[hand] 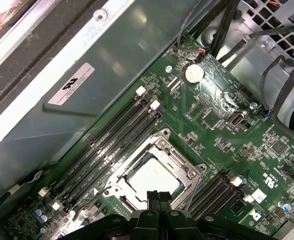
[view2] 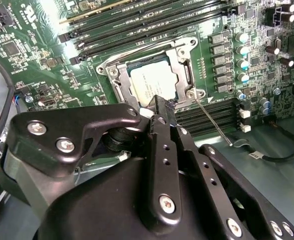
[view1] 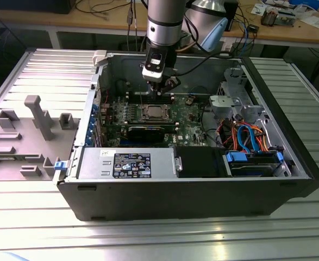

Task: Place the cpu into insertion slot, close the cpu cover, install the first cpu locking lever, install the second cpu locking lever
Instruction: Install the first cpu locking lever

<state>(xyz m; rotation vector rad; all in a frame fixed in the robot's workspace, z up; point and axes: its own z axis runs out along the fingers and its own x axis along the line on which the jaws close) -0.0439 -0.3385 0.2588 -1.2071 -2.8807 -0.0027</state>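
Hovering pinched shut and empty, the black two-fingered gripper (hand: 158,195) overlooks the silvery square cpu (view2: 154,82), seemingly seated under its closed silvery metal frame cover (view2: 141,57), with one thin steel locking lever (view2: 213,121) apparently unlatched.

This is a workshop or lab. An open computer box (view1: 175,201) sits on a ridged metal table (view1: 148,239), and a far wooden bench (view1: 295,35) holds wires (view1: 102,8) and parts (view1: 279,16).

Exterior view: bright, even overhead light. Ribbed metal table (view1: 148,239) gleams, palest at 7 o'clock. Thin shadow under computer case (view1: 202,196) at 6 o'clock. Case interior dimmer, motherboard (view1: 186,128) shaded.

Second wrist view: motherboard blown white along one edge. cpu (view2: 154,82) face glares. gripper (view2: 163,104) body close to lens, slightly soft, dull highlights.

First wrist view: cpu washed near-white. Case wall (hand: 111,65) sheened, overexposed patch beyond it.
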